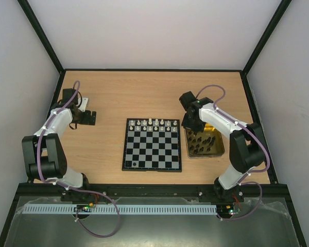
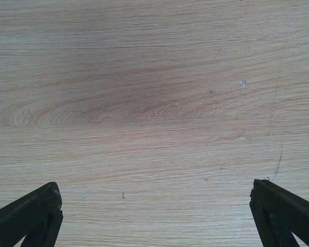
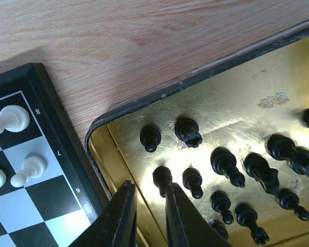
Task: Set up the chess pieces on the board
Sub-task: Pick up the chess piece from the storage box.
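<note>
Currently right gripper (image 3: 148, 188) narrowed at black pawn (image 3: 162, 176), grasp unclear; left gripper (image 2: 154, 188) released. Pawn light, slick: pinch head; board (image 3: 59, 118) nine o'clock.

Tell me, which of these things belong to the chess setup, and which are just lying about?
Part of the job: chessboard; white pieces on its far rows; black pieces in the gold tray; right tool over that tray.
Just there: left tool over the bare wooden table; purple cables.
</note>
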